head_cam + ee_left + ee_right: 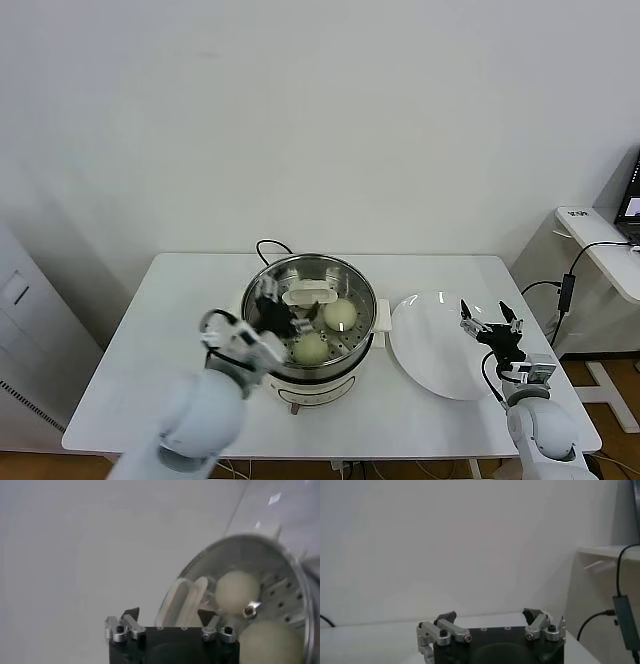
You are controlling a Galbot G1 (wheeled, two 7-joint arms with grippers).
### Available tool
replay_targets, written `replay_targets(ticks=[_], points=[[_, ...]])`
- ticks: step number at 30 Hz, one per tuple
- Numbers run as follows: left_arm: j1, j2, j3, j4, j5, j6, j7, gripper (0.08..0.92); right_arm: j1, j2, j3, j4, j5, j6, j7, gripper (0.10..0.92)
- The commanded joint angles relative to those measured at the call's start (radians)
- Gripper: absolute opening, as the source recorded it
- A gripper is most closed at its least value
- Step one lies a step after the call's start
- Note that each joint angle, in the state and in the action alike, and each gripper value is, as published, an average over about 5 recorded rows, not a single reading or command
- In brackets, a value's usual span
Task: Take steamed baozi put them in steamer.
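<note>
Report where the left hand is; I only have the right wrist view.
Observer: The left hand is at the left rim of the steamer, jaws open, holding nothing.
Operator: Count the baozi inside.
Observer: Two baozi show on the perforated tray, one toward the plate side and one nearer the robot.
Operator: Check the plate.
Observer: The white plate, right of the steamer and by the open right hand, carries no baozi.
</note>
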Motion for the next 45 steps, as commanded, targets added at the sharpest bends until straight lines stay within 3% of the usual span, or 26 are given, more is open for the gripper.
replay_targets(ticks=[1,10,18,24,45], points=[[0.063,0.069,-0.451,-0.028,-1.148,-0.26,-0.29,0.822,0.008,0.015,0.005,0.0,-0.034,0.009,-0.013,0.823],[0.193,0.062,-0.548,0.101,-1.139,-0.291,-0.369,0.823,-0.01,0.01,0.003,0.016,-0.109,0.013,-0.032,0.823],[0.308,0.093,-0.574,0.227,-0.977,-0.332,-0.352,0.823,-0.014,0.013,0.009,0.022,-0.095,0.023,-0.033,0.823],[0.324,0.094,-0.545,0.309,-0.904,-0.357,-0.348,0.823,-0.014,0.021,0.004,0.027,-0.099,0.019,-0.028,0.823],[0.335,0.063,-0.494,0.306,-0.877,-0.351,-0.342,0.823,-0.018,0.022,0.009,0.027,-0.122,-0.004,-0.031,0.823]])
